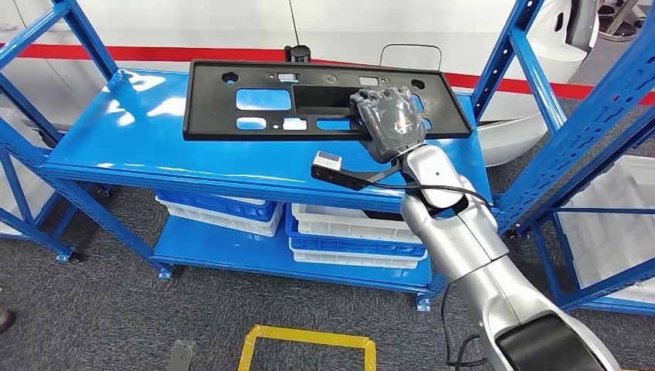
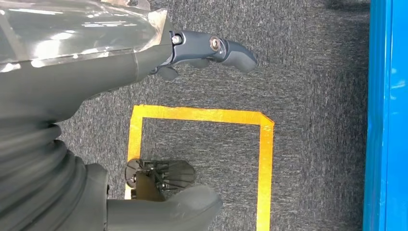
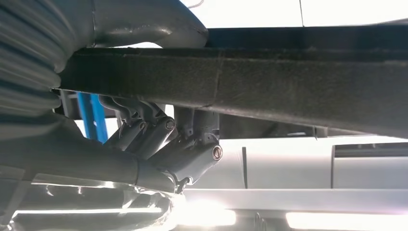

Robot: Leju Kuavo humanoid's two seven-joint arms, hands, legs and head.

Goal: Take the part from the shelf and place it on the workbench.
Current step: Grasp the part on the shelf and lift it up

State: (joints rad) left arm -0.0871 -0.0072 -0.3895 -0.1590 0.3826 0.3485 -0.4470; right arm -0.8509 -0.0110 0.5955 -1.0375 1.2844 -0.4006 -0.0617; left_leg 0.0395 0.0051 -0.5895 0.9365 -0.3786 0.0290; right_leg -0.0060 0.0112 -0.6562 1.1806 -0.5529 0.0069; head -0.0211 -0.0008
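Observation:
A long black plastic panel (image 1: 216, 97) with several cut-outs is held up above the top deck of the blue shelf (image 1: 116, 147). My right hand (image 1: 392, 116) rests over its right part, fingers reaching into the cut-out. In the right wrist view the panel's edge (image 3: 288, 82) runs between the thumb on one side and the curled fingers (image 3: 159, 139) on the other, so the hand grips it. My left hand (image 2: 96, 72) hangs beside the body over the carpet, its fingers (image 2: 226, 50) apart and holding nothing.
White and blue bins (image 1: 347, 228) are stacked on the lower deck. A second blue rack (image 1: 571, 139) with a white bin (image 1: 610, 224) stands close on the right. Yellow tape (image 1: 309, 340) marks a square on the grey carpet. Behind the shelf stands a white car with a red stripe (image 1: 154, 54).

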